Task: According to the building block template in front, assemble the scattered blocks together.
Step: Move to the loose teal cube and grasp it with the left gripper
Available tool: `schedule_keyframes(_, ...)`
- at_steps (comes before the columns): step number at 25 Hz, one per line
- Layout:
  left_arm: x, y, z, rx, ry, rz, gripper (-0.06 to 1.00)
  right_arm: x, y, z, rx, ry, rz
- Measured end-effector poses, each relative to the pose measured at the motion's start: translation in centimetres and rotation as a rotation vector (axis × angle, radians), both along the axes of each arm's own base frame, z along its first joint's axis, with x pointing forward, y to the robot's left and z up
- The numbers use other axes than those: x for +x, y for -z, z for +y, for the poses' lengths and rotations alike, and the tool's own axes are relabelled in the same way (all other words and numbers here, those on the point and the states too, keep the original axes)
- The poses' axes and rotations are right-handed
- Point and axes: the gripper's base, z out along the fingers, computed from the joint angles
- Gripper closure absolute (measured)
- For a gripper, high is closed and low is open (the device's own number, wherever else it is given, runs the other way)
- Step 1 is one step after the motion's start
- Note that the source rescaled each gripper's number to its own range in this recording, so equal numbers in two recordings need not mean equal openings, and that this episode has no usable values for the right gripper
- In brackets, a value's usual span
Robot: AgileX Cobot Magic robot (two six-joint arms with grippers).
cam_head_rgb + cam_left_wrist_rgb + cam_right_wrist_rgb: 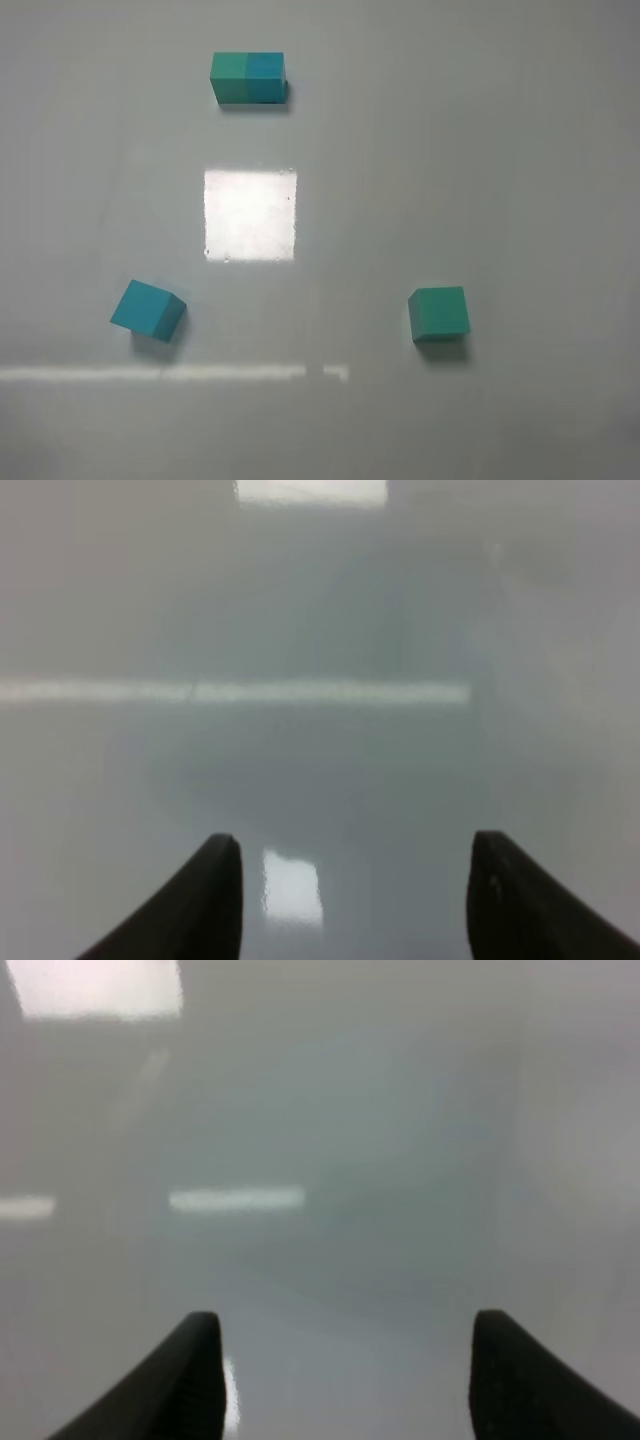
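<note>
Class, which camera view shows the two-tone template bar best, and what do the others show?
The exterior high view: the template bar lies whole, green half left, blue half right. The wrist views show none of it, only tabletop beyond the open jaws of the left gripper and right gripper.

Left gripper [355, 885]: two dark fingertips [215, 895] spread wide, jaws parted, nothing held between them. Only the tips show; whether they hang clear or touch down is not readable.

Right gripper [345, 1365]: same pose, dark fingertips [510, 1380] set well apart, gap empty. Tips blurred at the edges.
</note>
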Motion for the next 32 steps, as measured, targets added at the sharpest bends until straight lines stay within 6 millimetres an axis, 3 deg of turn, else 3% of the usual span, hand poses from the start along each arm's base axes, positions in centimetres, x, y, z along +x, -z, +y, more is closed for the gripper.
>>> schedule_keyframes(16, -0.2, -0.5, 0.0, 0.051, 0.021, -0.014, 0.80, 0.0, 0.0, 0.0, 0.000, 0.000, 0.000)
schedule_keyframes(23, 1.0, -4.3, 0.6, 0.144, 0.106, -0.003, 0.80, 0.0, 0.0, 0.0, 0.000, 0.000, 0.000)
schedule_keyframes(32, 5.7, -11.0, 1.0, 0.324, 0.244, 0.036, 0.80, 0.0, 0.0, 0.0, 0.000, 0.000, 0.000)
